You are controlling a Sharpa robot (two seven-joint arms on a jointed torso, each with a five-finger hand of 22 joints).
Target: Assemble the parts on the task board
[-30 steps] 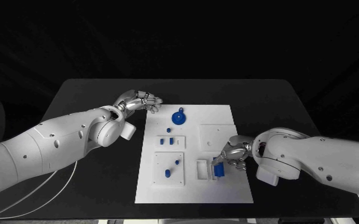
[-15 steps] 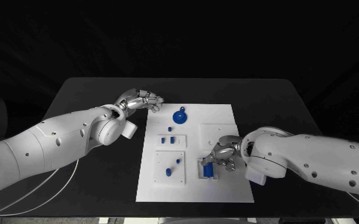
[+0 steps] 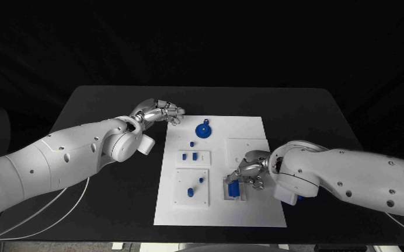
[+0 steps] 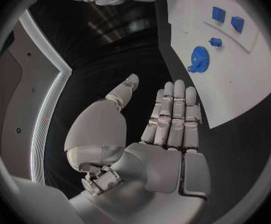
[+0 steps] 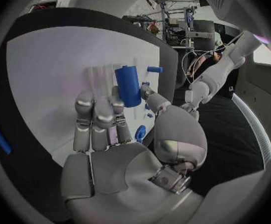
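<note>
The white task board (image 3: 253, 211) lies in the middle of the black table. My right hand (image 3: 254, 173) is over its near right part and pinches a blue block (image 3: 233, 189) between thumb and fingers (image 5: 95, 107). The block (image 5: 128, 84) stands at a white slotted holder (image 3: 226, 189); I cannot tell whether it is seated. My left hand (image 3: 158, 112) rests off the board's far left corner, its fingers (image 4: 172, 114) straight and holding nothing. A blue gear (image 3: 202, 130) (image 4: 199, 59) lies on the board's far part.
Two small blue pieces (image 3: 188, 157) sit in a white oblong block on the board's left. A plate (image 3: 179, 202) below them carries two more blue parts. A small blue peg (image 3: 191, 144) lies near the gear. Bare black table (image 3: 101, 103) flanks the board.
My right hand has shifted the blue block a little leftwards at the white holder. The left hand has stayed where it was.
</note>
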